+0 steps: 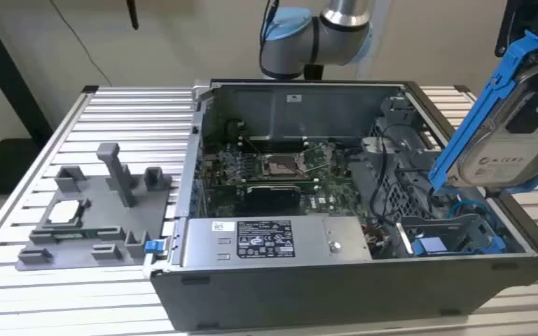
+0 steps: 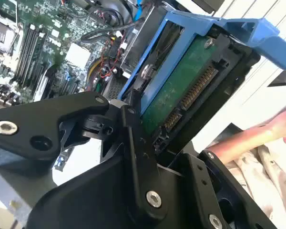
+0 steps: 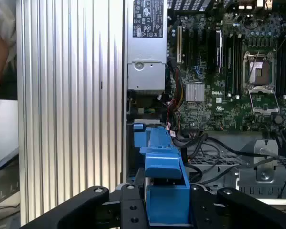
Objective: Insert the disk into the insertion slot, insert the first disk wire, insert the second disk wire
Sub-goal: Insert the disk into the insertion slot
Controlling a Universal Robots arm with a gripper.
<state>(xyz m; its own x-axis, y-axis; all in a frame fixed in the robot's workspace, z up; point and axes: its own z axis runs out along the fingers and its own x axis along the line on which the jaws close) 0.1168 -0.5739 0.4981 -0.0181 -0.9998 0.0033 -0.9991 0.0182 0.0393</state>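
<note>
My pincer (image 3: 166, 210) is clenched on the disk (image 1: 520, 140). Its black fingers (image 3: 128, 207) press on either side of the blue frame (image 3: 163, 191) that the disk is clipped into. I hold the disk up in the air, standing almost on edge and leaning. In the exterior view its labelled face is turned toward the camera. In the second wrist view its green board (image 2: 181, 90), with a row of gold contacts, lies just past my fingers.

The slot (image 1: 451, 241) is below my pincer, at the end of the open computer case (image 1: 344, 294) nearest to me. It is a bay with blue fittings in the grey metal cage (image 1: 400, 189). The disk hangs above that cage and is clear of the slot, touching neither. A thin blue wire (image 1: 465, 205) curls inside the cage between the disk and the slot.

Farther from my pincer, along the case wall, is the grey power box (image 1: 264, 241) with its white sticker. Beyond that is the green main board (image 1: 269, 175). The case rests on a ribbed metal table (image 1: 129, 119). Well away from me, on the far side of the case, a grey holder (image 1: 92, 210) sits on the table.

A person's arm (image 2: 262, 136) is close beside my pincer, outside the case.
</note>
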